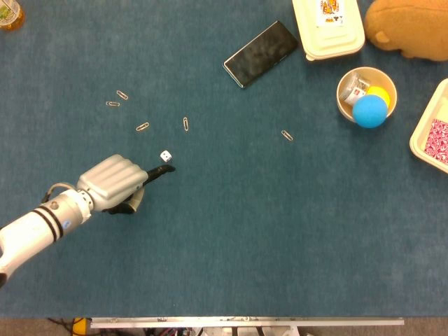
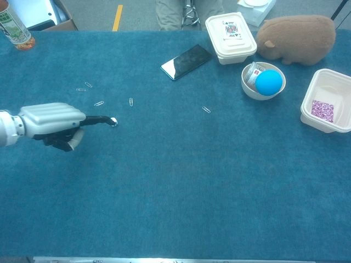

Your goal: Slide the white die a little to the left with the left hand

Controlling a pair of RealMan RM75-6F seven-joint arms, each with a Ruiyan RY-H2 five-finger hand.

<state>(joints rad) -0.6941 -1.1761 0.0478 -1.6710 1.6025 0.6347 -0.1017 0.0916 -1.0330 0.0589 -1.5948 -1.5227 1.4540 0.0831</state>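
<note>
Head view: ribbed silver left hand [image 1: 112,183] beside cubic white die [image 1: 166,156].

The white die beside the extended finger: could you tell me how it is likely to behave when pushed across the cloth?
The white die is small and cube-shaped, so probably light and stiff. On the blue cloth it may tumble rather than slide. The left hand should likely nudge it low.

Left hand [image 1: 115,185] at white die [image 1: 166,156], one finger extended to it. Left of die: bare blue worktop [image 1: 63,147], open path. Up-left: paper clips [image 1: 143,127] scattered, nearest near die. Phone [image 1: 261,53], lidded container [image 1: 327,28], bowl [image 1: 366,94] well apart up-right.
</note>
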